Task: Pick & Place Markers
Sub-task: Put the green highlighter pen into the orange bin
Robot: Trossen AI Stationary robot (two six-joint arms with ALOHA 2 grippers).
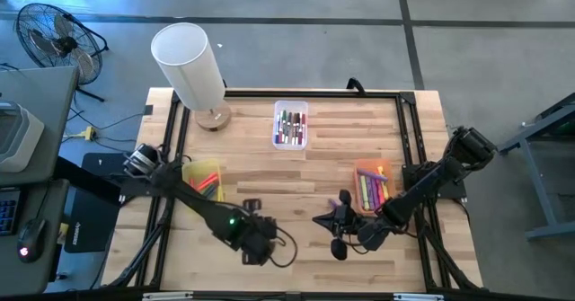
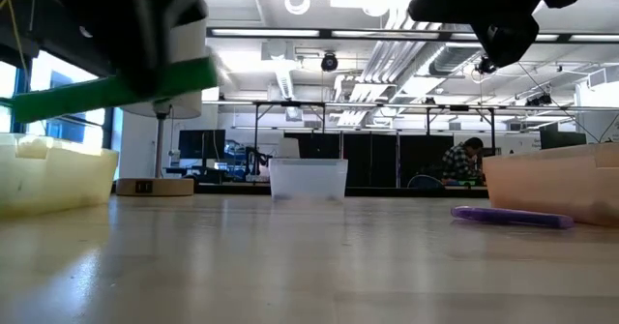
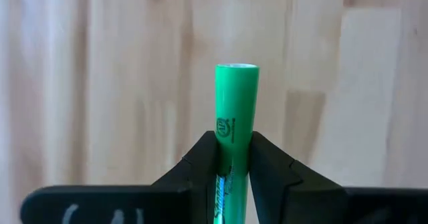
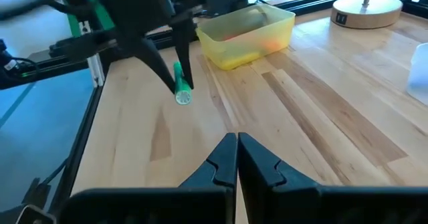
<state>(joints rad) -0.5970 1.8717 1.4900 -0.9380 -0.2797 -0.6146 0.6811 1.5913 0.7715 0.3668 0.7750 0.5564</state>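
Green marker [image 3: 235, 117] is clamped between the left gripper's [image 3: 234, 158] two fingers, jaws only narrowly apart and tight on the barrel, with the blunt end sticking out past the fingertips. In the high view that gripper [image 1: 256, 234] sits in the lower centre-left of the frame over bare wood, and the marker is hidden under it. Low view shows the same marker [image 2: 116, 94] at upper left, held clear above the table [image 2: 290, 256] and tilted slightly. Right wrist view catches it [image 4: 180, 87] at upper left of centre, pointing down toward the wood without touching.

Right gripper [image 4: 237, 158] has its fingers pressed together with nothing between them. In the high view it [image 1: 334, 218] is at lower centre-right, just left of the orange bin [image 1: 359, 169].

Other markers:
- Clear bin [image 1: 278, 112] at top centre holds a mixed batch [image 1: 290, 127].
- Yellow bin [image 1: 189, 171] at centre-left, beside the left arm, has a few [image 1: 208, 182].
- Orange bin holds several [image 1: 373, 187].
- One purple marker [image 2: 511, 217] lies flat on the table at right of the low view, just in front of the orange bin [image 2: 551, 179].

Lamp [image 1: 190, 67] with white shade stands at the table's upper left corner. A person [image 2: 464, 162] is seated far back in the room, right of centre in the low view.
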